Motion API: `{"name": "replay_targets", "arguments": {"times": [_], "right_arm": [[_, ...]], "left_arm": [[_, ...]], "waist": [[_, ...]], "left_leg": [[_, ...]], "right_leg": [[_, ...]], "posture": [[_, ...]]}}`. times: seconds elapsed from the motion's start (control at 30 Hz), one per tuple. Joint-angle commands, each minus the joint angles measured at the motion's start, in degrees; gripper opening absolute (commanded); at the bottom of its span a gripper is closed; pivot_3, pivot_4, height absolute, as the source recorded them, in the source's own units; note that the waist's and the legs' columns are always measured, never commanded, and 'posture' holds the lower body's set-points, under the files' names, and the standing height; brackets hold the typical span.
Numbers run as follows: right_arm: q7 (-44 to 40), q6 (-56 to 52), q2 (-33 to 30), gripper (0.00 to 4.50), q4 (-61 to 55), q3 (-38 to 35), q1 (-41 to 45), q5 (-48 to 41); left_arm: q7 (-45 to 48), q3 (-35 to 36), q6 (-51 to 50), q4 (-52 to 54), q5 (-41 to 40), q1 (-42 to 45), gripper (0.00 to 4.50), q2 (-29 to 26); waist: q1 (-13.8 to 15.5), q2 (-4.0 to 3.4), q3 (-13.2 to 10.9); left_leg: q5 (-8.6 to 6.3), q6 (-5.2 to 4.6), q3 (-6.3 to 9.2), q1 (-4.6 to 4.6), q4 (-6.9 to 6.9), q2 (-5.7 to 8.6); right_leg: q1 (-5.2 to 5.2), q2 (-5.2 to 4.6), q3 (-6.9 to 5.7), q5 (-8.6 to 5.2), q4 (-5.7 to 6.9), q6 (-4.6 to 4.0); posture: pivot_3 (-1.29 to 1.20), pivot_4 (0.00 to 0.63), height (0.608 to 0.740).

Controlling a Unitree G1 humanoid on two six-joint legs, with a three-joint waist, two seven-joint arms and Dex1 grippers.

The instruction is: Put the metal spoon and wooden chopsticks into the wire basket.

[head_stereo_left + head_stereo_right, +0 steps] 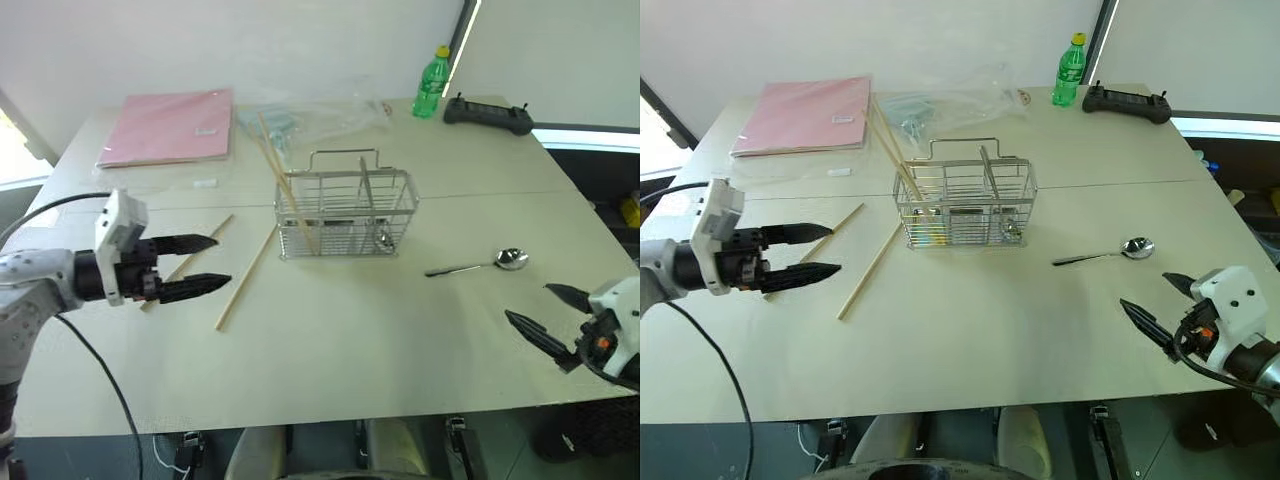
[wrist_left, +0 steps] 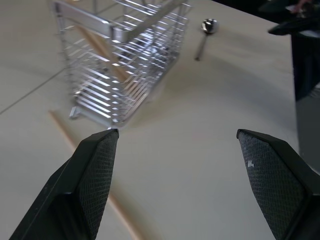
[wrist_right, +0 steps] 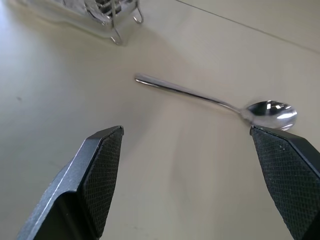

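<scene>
- Metal spoon [image 1: 480, 265]: small, shiny silver, with an oval bowl and a thin straight handle; it lay flat on the table to the right of the wire basket, apart from it, bowl pointing away from the basket.
- Wooden chopsticks: long thin sticks of pale tan wood. Two lay loose on the table [image 1: 248, 263] just left of the basket, slanted; at least one more [image 1: 284, 185] stood leaning inside the basket's left part, its top rising above the rim.
- Wire basket [image 1: 346, 212]: a rectangular silver wire-grid caddy with an inner divider and a raised wire loop handle, upright near the table's middle.
- Left gripper [image 1: 190, 265]: it hung over the table's left side, pointing toward the basket, fingers spread wide and holding nothing.
- Right gripper [image 1: 1160, 305]: it hung near the table's front right edge, in front of the spoon, fingers wide apart and empty.
- Table [image 1: 360, 350]: a pale beige top with a seam line across it.
- At the far edge sat a pink folder [image 1: 170, 127], a clear plastic bag [image 1: 310, 115], a green bottle [image 1: 431, 83] with a yellow cap and a black controller [image 1: 487, 115].
- Behind stood a white wall.
</scene>
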State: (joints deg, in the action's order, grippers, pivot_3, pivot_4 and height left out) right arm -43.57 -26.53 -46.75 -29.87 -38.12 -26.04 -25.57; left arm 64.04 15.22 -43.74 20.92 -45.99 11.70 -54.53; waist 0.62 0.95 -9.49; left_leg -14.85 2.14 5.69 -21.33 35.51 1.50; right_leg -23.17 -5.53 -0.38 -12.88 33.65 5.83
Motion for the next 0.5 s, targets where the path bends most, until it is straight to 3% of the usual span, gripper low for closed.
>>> {"name": "replay_targets", "arguments": {"times": [0.03, 0.3, 0.37, 0.5], "right_arm": [[-0.95, 8.36, -4.65, 4.18, 4.5, 3.42, 2.3, 9.2], [-10.46, 23.66, -12.25, 4.18, 13.34, 12.82, 8.01, 16.38], [-13.95, 24.81, -14.31, 4.18, 15.9, 14.43, 11.53, 14.94], [-22.65, 23.92, -19.19, 4.18, 24.7, 21.6, 26.85, 11.77]], "left_arm": [[-0.99, -2.69, -1.16, 4.53, -2.52, 3.17, 3.99, 1.06], [-0.49, -6.38, -2.37, 6.01, -4.76, 7.55, 3.99, 2.14], [0.38, -7.15, -2.86, 6.04, -5.36, 8.23, 3.99, 2.05], [3.63, -10.91, -1.42, 6.32, -3.97, 9.69, 3.99, 2.12]], "waist": [[-0.04, 0.01, 0.0], [-0.19, 0.06, -0.03], [-0.29, 0.03, -0.04], [-0.68, 0.03, -0.1]], "left_leg": [[0.0, 0.0, -0.03, 0.0, 0.06, 0.02], [0.0, -0.01, -0.05, 0.04, 0.24, 0.02], [0.01, -0.01, -0.06, 0.05, 0.29, 0.02], [0.0, -0.01, -0.08, 0.02, 0.48, 0.01]], "right_leg": [[0.01, 0.0, 0.0, 0.0, 0.01, 0.01], [0.01, 0.05, 0.03, 0.0, 0.41, 0.0], [0.02, 0.05, 0.03, -0.02, 0.42, 0.02], [0.06, 0.05, 0.03, 0.01, 0.45, -0.02]], "posture": [[0.0, 0.15, 0.722], [0.0, 0.15, 0.722], [0.0, 0.15, 0.722], [0.0, 0.15, 0.722]]}}
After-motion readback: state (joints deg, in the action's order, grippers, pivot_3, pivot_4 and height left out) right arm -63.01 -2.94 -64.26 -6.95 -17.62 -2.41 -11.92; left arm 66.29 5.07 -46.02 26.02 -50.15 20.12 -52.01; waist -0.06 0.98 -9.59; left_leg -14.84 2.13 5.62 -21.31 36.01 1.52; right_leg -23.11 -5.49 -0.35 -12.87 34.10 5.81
